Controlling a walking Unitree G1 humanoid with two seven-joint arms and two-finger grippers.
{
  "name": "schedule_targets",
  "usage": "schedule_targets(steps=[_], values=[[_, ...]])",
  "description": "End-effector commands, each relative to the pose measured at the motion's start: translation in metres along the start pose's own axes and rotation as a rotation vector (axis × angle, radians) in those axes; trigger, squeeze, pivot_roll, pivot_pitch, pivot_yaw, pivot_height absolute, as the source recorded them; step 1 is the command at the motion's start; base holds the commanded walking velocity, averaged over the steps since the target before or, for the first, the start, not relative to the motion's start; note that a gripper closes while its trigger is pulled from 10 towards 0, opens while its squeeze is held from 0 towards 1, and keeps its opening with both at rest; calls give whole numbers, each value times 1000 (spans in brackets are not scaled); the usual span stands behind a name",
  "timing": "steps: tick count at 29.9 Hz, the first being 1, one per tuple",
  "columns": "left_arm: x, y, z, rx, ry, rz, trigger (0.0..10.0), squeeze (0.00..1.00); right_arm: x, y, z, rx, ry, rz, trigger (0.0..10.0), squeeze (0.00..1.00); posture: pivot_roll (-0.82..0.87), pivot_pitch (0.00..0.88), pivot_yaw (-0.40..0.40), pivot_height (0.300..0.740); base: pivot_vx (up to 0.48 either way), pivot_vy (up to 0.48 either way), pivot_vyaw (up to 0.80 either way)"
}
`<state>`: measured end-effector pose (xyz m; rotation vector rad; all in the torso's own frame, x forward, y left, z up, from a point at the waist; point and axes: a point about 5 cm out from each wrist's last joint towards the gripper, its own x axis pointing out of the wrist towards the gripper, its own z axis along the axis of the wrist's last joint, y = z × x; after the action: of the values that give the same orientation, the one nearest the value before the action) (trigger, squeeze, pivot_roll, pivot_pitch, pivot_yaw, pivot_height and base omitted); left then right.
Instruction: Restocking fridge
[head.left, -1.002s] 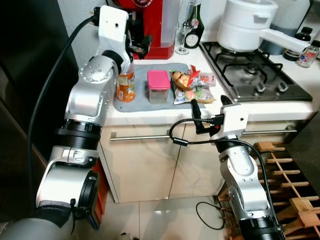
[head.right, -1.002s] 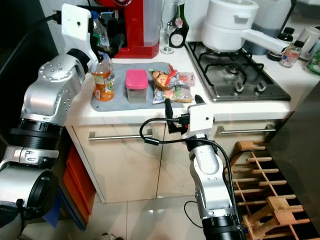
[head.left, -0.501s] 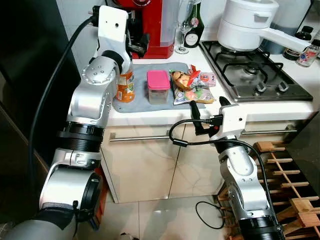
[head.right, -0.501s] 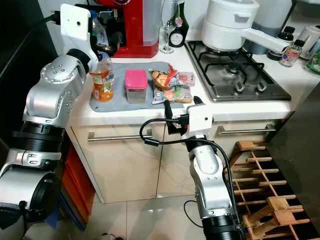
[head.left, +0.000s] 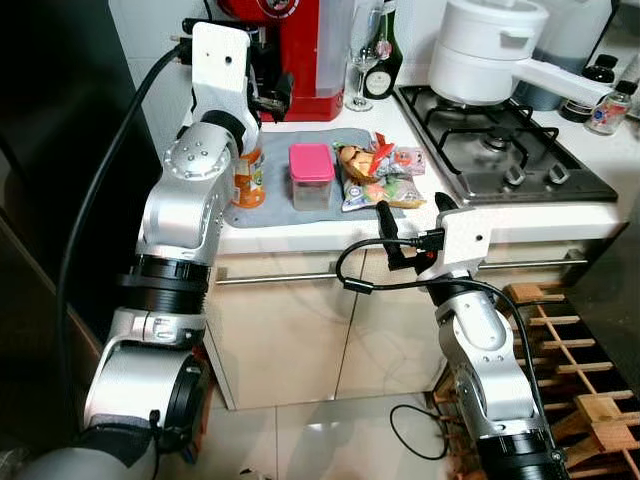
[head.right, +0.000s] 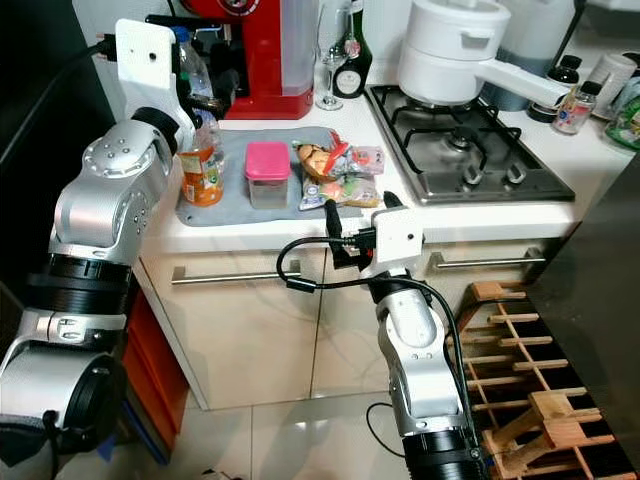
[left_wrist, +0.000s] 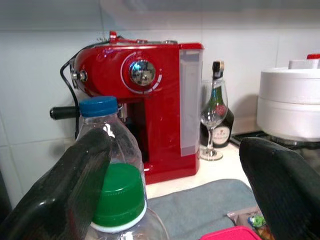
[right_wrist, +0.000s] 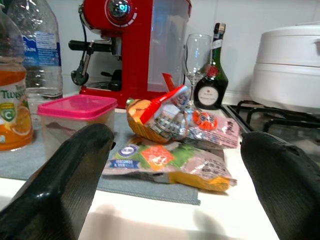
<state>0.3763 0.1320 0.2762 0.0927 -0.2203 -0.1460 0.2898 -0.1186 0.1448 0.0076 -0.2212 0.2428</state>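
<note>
On the white counter (head.left: 300, 232) lies a grey mat (head.left: 300, 205); on it stand, from left to right, an orange juice bottle (head.right: 201, 165) with a green cap, a clear tub with a pink lid (head.left: 312, 176), and a heap of snack packets (head.left: 385, 178); behind the juice bottle, at the far left, stands a clear water bottle (left_wrist: 109, 131) with a blue cap, just beside a red coffee machine (left_wrist: 145, 100); right of the machine stand a wine glass (left_wrist: 213, 125) and a dark bottle (left_wrist: 220, 107); a white pot (head.left: 485, 50) sits on the gas hob (head.left: 500, 145) at the far right. The left hand (left_wrist: 172, 195) hovers above the juice bottle's cap, its fingers spread wide. The right hand (right_wrist: 180, 195) is held at the counter's near edge, before the snack packets, fingers wide and holding nothing.
</note>
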Motion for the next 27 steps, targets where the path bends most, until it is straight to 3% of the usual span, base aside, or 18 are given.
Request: schedule_targets(steps=[1, 4, 11, 18, 24, 27], values=[[-3, 4, -10, 5, 22, 19, 10000, 0, 1, 0, 4, 8, -12, 3, 10000, 0, -93, 0, -4, 740, 0, 0, 0], [-7, 4, 12, 64, -96, 26, 10000, 0, 0, 1, 3, 8, -5, 7, 10000, 0, -87, 0, -4, 740, 0, 0, 0], [-16, 16, -4, 118, 18, 73, 10000, 0, 0, 2, 2, 13, -2, 9, 10000, 0, -84, 0, 0, 740, 0, 0, 0], [-27, 22, 17, 106, -119, 82, 10000, 0, -1, 2, 0, 14, 6, 19, 10000, 0, -72, 0, -11, 740, 0, 0, 0], [-29, 24, 0, 64, -20, 89, 10000, 0, 1, 3, 1, 15, 3, 26, 10000, 0, -68, 0, -15, 740, 0, 0, 0], [-29, 16, -17, -24, 59, 70, 10000, 0, 1, 4, 1, 16, 3, 31, 10000, 0, -68, 0, -15, 740, 0, 0, 0]])
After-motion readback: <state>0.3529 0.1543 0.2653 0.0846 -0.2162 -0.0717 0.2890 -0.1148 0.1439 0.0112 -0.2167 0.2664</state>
